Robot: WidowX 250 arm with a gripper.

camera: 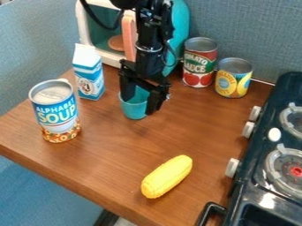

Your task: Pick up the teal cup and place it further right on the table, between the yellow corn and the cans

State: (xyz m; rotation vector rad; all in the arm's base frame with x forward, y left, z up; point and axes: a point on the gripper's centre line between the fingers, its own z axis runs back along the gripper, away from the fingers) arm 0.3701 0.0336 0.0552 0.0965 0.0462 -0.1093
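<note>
Teal cup (134,110): upright on brown wood-grain counter (112,150), a little above centre of view. Black gripper (139,106) directly over and around cup, pointing down. Jaws wide apart, one inside cup's opening, other along right side; cannot tell if pressed against cup wall.

Just left of cup: blue-and-white milk carton (89,84), upright, gable top. Farther left, nearer counter edge: blue-labelled soup can (54,108), upright, label orange-patterned lower down.

Behind cup and arm: toy microwave (177,26), white front, teal side, pink handle, brown round piece inside. Right of it: red-and-green tomato can (199,64); just beside that, yellow-labelled can (233,81), both upright.

Toward front, well apart from cup: yellow ear of corn (167,176), lying diagonally. Far right: dark toy stove (254,176), burners on top, white knobs on near side. Behind counter: blue-grey fabric partition (254,31).
</note>
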